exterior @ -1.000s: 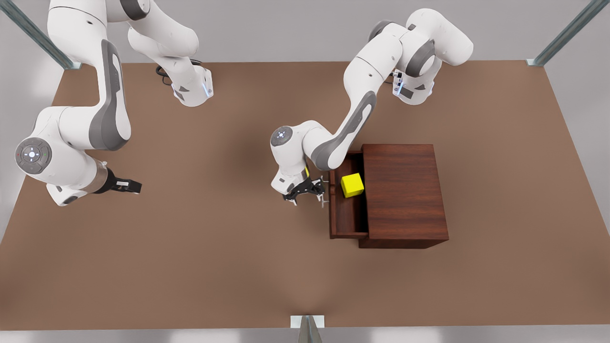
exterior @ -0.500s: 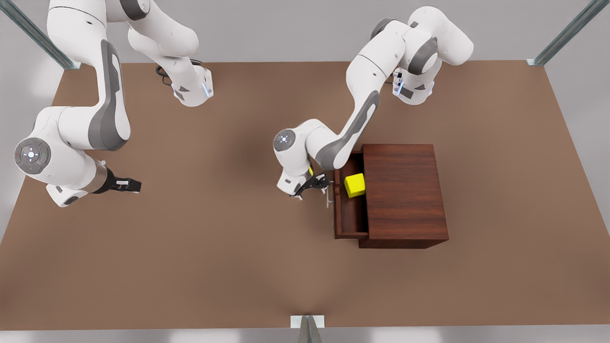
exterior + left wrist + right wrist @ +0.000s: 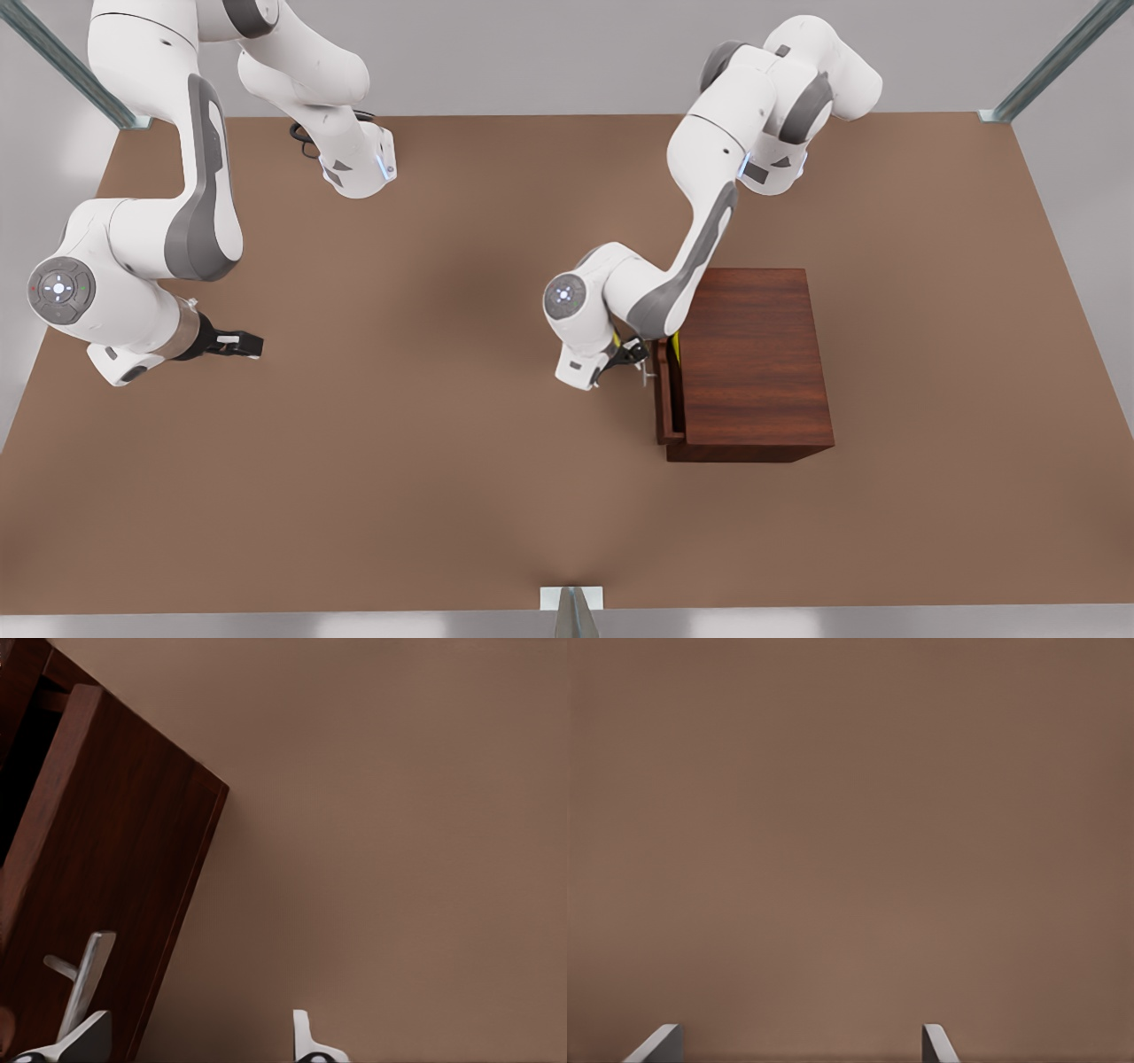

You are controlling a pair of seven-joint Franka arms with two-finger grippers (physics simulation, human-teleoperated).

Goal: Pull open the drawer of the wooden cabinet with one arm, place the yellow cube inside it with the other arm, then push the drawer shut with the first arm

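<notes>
The wooden cabinet stands on the table toward the front view's right. Its drawer sticks out only a narrow way, and a thin sliver of the yellow cube shows in the gap. My left gripper is pressed up against the drawer front beside the silver bar handle. In the left wrist view the left gripper is open, one fingertip by the handle on the drawer front. My right gripper waits far off at the front view's left, open over bare table.
The brown table stretches wide around the cabinet. Metal frame posts rise at the back corners, and a small bracket sits at the near edge. The right arm's bulky links hang over the table's left side.
The left gripper has moved toward the cabinet, pushing the drawer from well open to almost shut. The yellow cube has gone in with it. The right arm has stayed put.
</notes>
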